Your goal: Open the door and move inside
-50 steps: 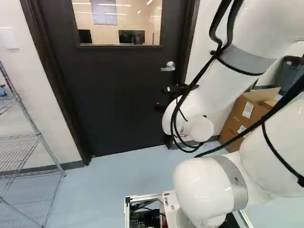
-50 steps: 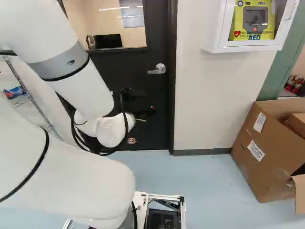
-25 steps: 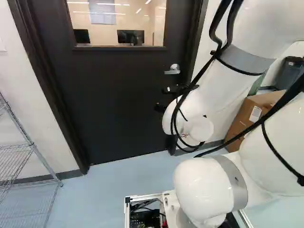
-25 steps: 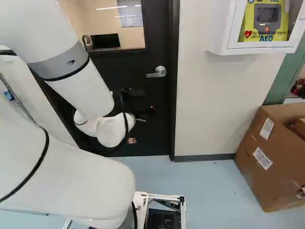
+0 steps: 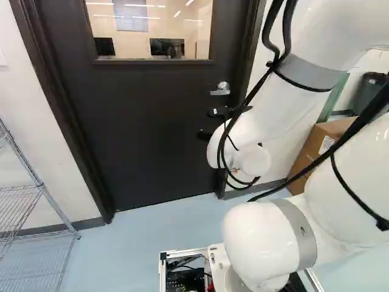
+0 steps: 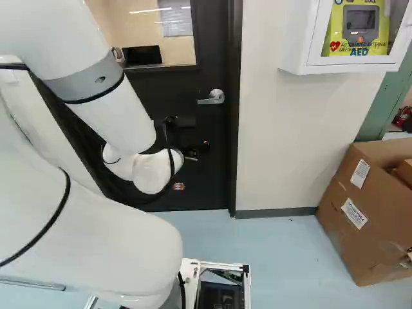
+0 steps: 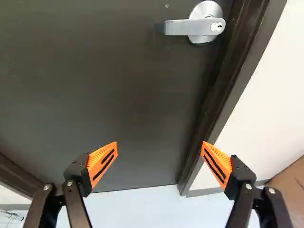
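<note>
Place: lab or workroom in an office-type building; cannot tell which
Door (image 5: 152, 128): dark, flat, with metal lever handle (image 6: 212, 97) and glass pane (image 5: 121, 36)
Behind the pane: office-like room, monitors (image 5: 168, 46), window blind (image 5: 131, 17)
Wall (image 6: 270, 135): pale; white cabinet (image 6: 299, 58) holding a yellow emergency device (image 6: 356, 46)
Storage: open wire rack (image 5: 24, 190), cardboard box (image 6: 351, 225)
Floor (image 6: 277, 251): smooth, pale blue, dark skirting (image 6: 273, 212)
Equipment: white robot arm (image 5: 298, 91)

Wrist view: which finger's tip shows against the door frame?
The finger on the lever handle's side; the other finger's tip shows against the dark door.
</note>
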Tool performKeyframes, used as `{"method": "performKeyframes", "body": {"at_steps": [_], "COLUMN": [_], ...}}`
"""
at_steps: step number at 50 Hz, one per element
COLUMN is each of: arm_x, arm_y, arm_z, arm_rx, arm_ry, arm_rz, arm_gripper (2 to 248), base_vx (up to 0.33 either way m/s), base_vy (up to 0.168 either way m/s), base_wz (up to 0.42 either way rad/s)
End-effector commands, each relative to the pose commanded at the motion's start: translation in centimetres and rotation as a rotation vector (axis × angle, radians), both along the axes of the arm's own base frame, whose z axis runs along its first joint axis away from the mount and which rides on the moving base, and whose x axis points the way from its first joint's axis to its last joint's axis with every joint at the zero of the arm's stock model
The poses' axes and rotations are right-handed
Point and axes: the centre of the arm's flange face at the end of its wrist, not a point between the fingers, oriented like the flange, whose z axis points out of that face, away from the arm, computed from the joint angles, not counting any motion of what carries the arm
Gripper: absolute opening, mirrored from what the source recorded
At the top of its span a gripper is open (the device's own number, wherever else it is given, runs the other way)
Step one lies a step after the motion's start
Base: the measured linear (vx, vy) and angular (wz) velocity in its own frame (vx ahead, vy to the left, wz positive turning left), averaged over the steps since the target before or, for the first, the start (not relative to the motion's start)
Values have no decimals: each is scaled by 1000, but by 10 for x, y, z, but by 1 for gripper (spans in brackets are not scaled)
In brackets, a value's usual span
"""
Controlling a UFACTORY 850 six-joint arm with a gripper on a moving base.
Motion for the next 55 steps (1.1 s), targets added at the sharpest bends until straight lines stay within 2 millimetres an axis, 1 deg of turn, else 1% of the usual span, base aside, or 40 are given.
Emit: {"method": "performKeyframes", "body": {"at_steps": [15,55], "arm_x": [25,60], "arm_y": [3,16], "arm_z": [16,57], "arm_rx": [0,3], "arm_ry": [-35,-132], "arm_rz": [11,44], "arm_gripper": [247,247], "base_vx": [0,0], "base_vy": [0,0], "base_wz": [0,0]}}
